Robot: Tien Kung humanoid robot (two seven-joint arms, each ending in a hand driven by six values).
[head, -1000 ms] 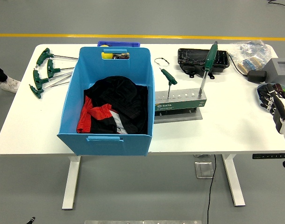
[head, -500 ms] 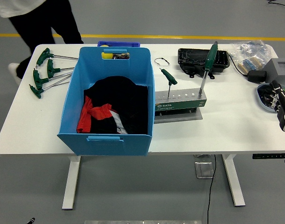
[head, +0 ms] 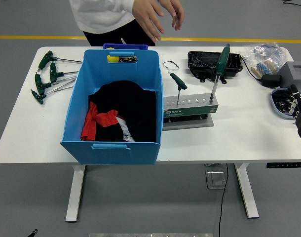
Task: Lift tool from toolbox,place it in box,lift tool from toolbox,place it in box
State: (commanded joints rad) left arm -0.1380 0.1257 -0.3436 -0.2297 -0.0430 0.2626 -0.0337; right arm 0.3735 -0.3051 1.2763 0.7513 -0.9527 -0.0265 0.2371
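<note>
A big blue box [head: 76, 106] stands left of the table's centre, with black and red cloth [head: 118, 116] in it. Right against it is a grey tool stand [head: 190, 107]. Two green-handled tools stick up from the stand: a short one [head: 178, 82] at its left end and a tall one [head: 221, 60] at its right end. Several more green T-handle tools [head: 46, 76] lie on the table left of the box. My right hand [head: 297, 109] rests at the picture's right edge, far from the stand, fingers relaxed and empty. A person's hand [head: 158, 14] hovers spread over the far edge.
Behind the stand lie a black tray [head: 213, 64] and a wire loop [head: 171, 64]. At the far right are a plastic bag [head: 263, 57], a grey block [head: 296, 73], a black adapter [head: 271, 80] and a blue-rimmed dish [head: 279, 98]. A small blue bin [head: 125, 47] is behind the box.
My right hand has stayed at the right edge. A person has walked from the far left to behind the box and now holds a hand out above the table.
</note>
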